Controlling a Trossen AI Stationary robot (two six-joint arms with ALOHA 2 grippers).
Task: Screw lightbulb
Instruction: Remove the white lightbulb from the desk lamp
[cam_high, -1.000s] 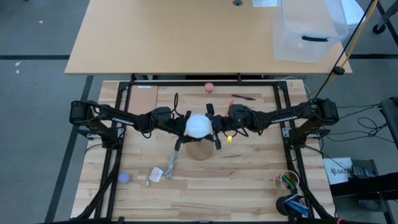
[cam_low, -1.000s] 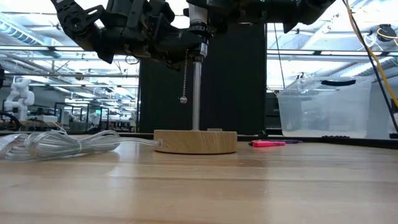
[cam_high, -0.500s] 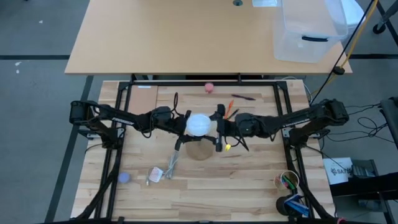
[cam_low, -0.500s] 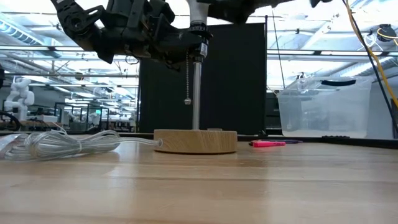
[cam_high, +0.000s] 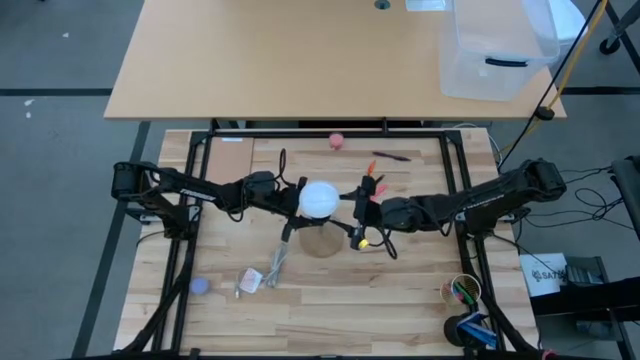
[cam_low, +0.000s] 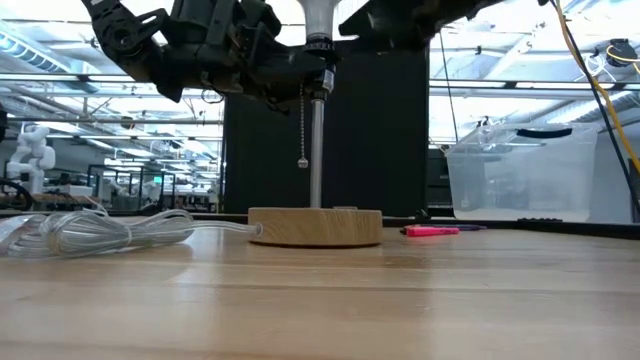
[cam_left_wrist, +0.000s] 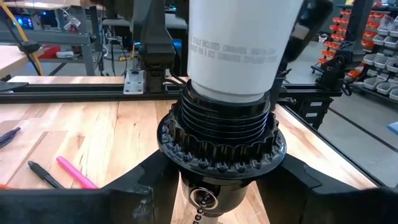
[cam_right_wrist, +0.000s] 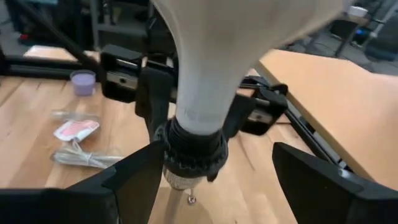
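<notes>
One lightbulb is sitting in the black socket atop the post of one wooden base near the middle of the table. The left gripper is clenching the socket just beneath the bulb. The right gripper is hanging just beside the bulb, fingers spread wide and apart from it. One coiled cable is lying beside the base, and farther back one pink ball is resting.
</notes>
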